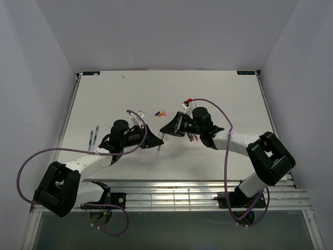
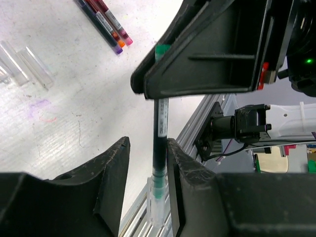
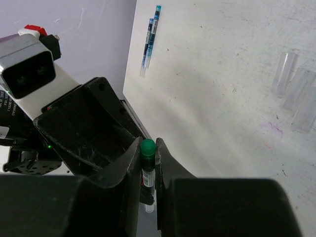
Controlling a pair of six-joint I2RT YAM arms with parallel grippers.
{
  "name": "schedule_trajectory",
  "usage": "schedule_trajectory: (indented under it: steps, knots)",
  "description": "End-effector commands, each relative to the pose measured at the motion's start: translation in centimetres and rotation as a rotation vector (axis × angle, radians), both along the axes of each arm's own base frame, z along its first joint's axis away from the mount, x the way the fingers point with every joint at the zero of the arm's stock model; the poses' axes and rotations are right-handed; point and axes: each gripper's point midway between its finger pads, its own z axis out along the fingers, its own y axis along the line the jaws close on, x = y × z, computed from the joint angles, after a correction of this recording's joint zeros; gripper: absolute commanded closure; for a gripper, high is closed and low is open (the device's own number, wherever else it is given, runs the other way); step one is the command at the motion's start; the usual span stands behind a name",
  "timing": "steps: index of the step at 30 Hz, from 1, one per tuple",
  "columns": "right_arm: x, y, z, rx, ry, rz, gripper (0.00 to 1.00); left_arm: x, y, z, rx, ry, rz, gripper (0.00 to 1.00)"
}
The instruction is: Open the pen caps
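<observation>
My right gripper is shut on a dark green pen, just below its green end. In the left wrist view this pen hangs down from the right gripper's black fingers. A pale translucent cap sits over its green tip. My left gripper is open around the pen's lower end. One finger touches the barrel and the other stands apart. In the top view the two grippers meet mid-table with the pen between them.
Dark red and purple pens lie beyond the grippers, and loose clear caps lie beside them. Two blue pens lie at the table's left. Small orange, purple and pink caps lie mid-table. The table's slatted front rail is close below.
</observation>
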Motion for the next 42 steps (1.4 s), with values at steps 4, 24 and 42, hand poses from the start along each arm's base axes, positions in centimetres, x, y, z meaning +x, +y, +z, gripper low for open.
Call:
schedule_trajectory:
  steps: [4, 24, 42]
  knots:
    - [1.1, 0.1, 3.3, 0.047, -0.078, -0.026, 0.92, -2.4, 0.7, -0.1, -0.016, -0.016, -0.028, 0.58]
    - [1.2, 0.0, 3.6, 0.05, -0.081, -0.032, 0.92, -4.3, 1.2, -2.1, -0.011, 0.055, -0.043, 0.58]
    - [1.4, 0.0, 3.7, 0.053, -0.083, -0.031, 0.92, -5.4, 1.1, -2.5, -0.015, 0.07, -0.074, 0.57]
